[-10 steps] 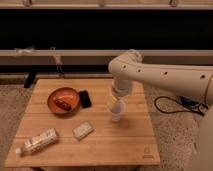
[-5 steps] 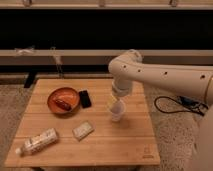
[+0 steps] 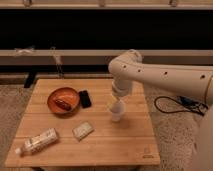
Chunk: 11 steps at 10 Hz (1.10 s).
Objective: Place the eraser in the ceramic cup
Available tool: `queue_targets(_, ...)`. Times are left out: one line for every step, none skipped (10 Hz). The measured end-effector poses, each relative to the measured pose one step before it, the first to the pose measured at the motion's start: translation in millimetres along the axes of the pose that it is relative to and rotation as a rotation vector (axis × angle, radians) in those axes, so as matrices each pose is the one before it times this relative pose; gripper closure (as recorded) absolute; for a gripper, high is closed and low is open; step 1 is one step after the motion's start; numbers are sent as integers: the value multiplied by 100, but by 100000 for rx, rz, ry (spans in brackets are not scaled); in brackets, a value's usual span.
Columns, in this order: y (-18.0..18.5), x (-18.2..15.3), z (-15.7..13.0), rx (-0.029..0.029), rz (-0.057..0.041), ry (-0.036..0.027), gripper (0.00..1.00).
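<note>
The eraser (image 3: 83, 130), a small pale flat block, lies on the wooden table (image 3: 125, 147) in front of centre, with nothing holding it. The ceramic cup (image 3: 117, 114), small and white, stands upright near the table's middle right. My gripper (image 3: 115, 102) hangs from the white arm straight over the cup and stands open. I cannot tell whether it touches the cup. The eraser is a short way to the left of the cup and nearer the front edge.
An orange-brown bowl (image 3: 63, 100) with something red in it sits at the left, a black flat object (image 3: 85, 98) right beside it. A pale bottle-like packet (image 3: 38, 141) lies at the front left corner. A dark shelf runs behind the table, and cables lie on the floor at right.
</note>
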Motion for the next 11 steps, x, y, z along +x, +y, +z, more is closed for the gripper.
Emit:
queue_targets(-1, 0, -1, 4, 2, -2, 20)
queue_targets(4, -2, 3, -5, -6, 0, 20)
queue_targets(-21, -4, -9, 16, -76, -50, 20)
queue_targets(88, -102, 4, -139, -1246, -758, 20)
queue_targets(717, -298, -235, -219, -4615, -2362, 20)
queue_targets(961, -471, -245, 395, -6333, -2234, 20)
queue_targets(1900, -1249, -427, -192, -8368, -3512, 20)
queue_targets(1981, -1540, -204, 263, -9421, -3041, 20)
queue_targets(2170, -1579, -54, -163, -9916, -2528, 20)
queue_targets(1981, -1192, -64, -210, -8772, -1822, 20)
queue_targets(1893, -992, 140, -350, -8562, -1232, 20)
